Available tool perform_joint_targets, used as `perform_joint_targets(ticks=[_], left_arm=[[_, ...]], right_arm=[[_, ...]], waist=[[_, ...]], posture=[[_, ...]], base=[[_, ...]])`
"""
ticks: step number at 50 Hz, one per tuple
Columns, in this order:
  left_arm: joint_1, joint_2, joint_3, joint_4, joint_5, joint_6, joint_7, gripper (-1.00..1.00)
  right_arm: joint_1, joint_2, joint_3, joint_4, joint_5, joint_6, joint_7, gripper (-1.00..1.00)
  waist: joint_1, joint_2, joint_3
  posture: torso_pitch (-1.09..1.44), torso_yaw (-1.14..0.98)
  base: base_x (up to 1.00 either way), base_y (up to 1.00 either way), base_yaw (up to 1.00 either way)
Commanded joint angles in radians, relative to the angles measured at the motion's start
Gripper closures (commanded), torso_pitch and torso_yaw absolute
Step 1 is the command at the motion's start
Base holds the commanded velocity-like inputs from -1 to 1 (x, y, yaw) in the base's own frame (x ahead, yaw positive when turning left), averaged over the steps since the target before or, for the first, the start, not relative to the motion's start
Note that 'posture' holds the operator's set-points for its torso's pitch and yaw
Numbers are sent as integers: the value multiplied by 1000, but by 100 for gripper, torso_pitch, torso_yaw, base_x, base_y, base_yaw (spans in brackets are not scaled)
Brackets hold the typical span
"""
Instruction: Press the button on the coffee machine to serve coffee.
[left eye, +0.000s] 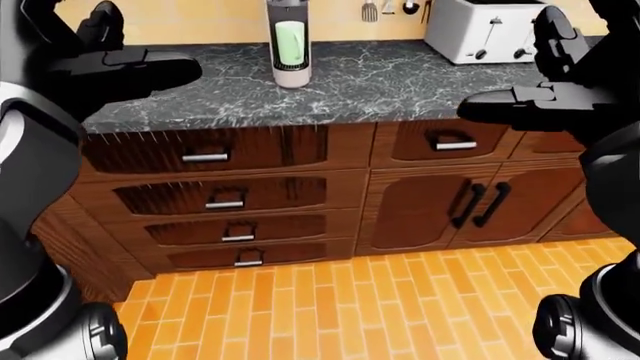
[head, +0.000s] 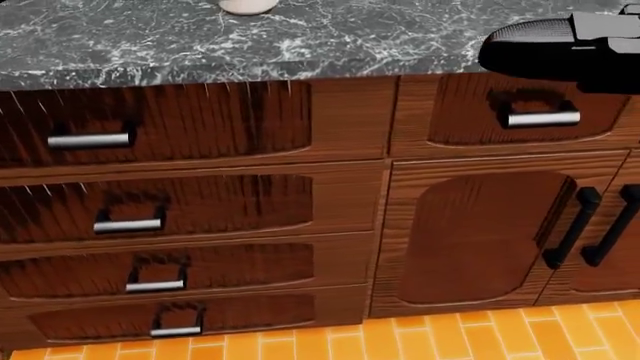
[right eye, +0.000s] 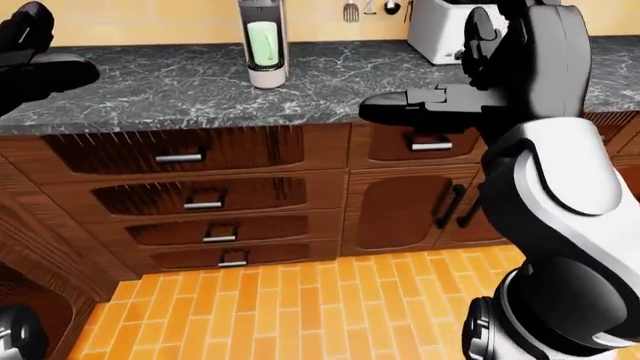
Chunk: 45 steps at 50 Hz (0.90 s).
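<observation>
The coffee machine is a slim white and grey unit with a pale green panel. It stands on the dark marble counter at the top of the left-eye view. Only its base shows in the head view. Its button cannot be made out. My left hand is held flat and open above the counter's left edge, to the left of the machine and apart from it. My right hand is open and flat over the counter's edge, to the machine's right. It also shows in the head view. Both hands are empty.
A white toaster stands on the counter at the top right, with utensils hanging on the wall. Under the counter are wooden drawers with silver handles and cabinet doors with black handles. Orange tiled floor lies below.
</observation>
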Motion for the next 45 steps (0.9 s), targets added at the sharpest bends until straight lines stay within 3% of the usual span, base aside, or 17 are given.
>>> perform_joint_targets(ticks=[1, 2, 3, 11, 14, 16, 17, 19, 26, 28, 30, 31, 33, 38, 42, 43, 45], left_arm=[[-25, 7, 3, -13, -2, -19, -4, -100], [-24, 7, 3, -13, -1, -21, -5, -100], [-24, 8, 4, -14, -3, -18, -4, -100], [-21, 7, 2, -13, 4, -23, -9, -100], [-23, 7, 3, -13, 3, -20, -8, -100], [-24, 6, 3, -16, 1, -16, -6, -100], [-24, 6, 4, -17, 0, -15, -5, -100], [-24, 7, 5, -17, -1, -14, -4, -100], [-23, 8, 5, -18, -2, -15, -3, -100], [-21, 8, 4, -17, 0, -18, -6, -100], [-24, 9, 5, -17, -3, -14, -3, -100], [-25, 8, 5, -18, -3, -13, -2, -100], [-27, 9, 6, -21, -8, -8, 3, -100], [-26, 10, 6, -21, -10, -10, 5, -100], [-21, 8, 3, -20, -4, -16, 1, -100], [-24, 9, 4, -18, -5, -15, 1, -100], [-22, 9, 5, -18, -3, -16, -1, -100]], right_arm=[[-18, -11, -13, -2, -6, -15, -5, -100], [-18, -11, -13, -2, -6, -16, -5, -100], [-18, -12, -14, -3, -5, -15, -6, -100], [-13, -11, -3, 2, -13, -25, -4, -100], [-14, -9, -2, 4, -19, -26, 1, -100], [-16, -8, -6, 2, -17, -21, 0, -100], [-16, -8, -6, 1, -17, -20, 0, -100], [-17, -7, -8, -2, -15, -16, -1, -100], [-16, -6, -7, -1, -19, -16, 0, -100], [-18, -4, -7, -3, -18, -13, -2, -100], [-17, -4, -7, -2, -19, -14, 0, -100], [-18, -4, -6, -2, -20, -14, 0, -100], [-19, -3, -6, -3, -20, -13, -1, -100], [-13, -1, -1, -2, -27, -17, 6, -100], [-16, 1, -4, -7, -32, -24, 10, -100], [-18, 2, -5, -5, -33, -23, 7, -100], [-17, 0, -6, -1, -36, -21, 6, -100]], waist=[[-3, -6, -17], [-1, -36, -27], [-8, -18, -27], [-28, 19, -7], [-38, 61, -9], [-42, 124, -32], [-31, 89, -18], [-29, 102, -13], [-12, 43, -12], [-5, 12, -16], [-2, -45, -35], [-12, -13, -23], [-12, -31, -15], [-21, 6, -21], [-31, 53, -12], [-33, 81, -20], [-33, 53, -13]], posture=[[0, 0], [0, 0], [0, 0], [0, 0], [0, 0], [0, 0], [0, 0], [0, 0], [0, 0], [0, 0], [0, 0], [0, 0], [0, 0], [0, 0], [0, 0], [0, 0], [0, 0]], base=[[30, 0, 0], [29, 0, 0], [28, 0, 0], [29, 0, 0], [29, 0, 0], [30, 0, 0], [29, 0, 0], [29, 0, 0], [29, 0, 0], [30, 0, 0], [29, 0, 0], [30, 0, 0], [27, 0, 0], [17, 0, 0], [5, 0, 0], [0, 0, 0], [0, 0, 0]])
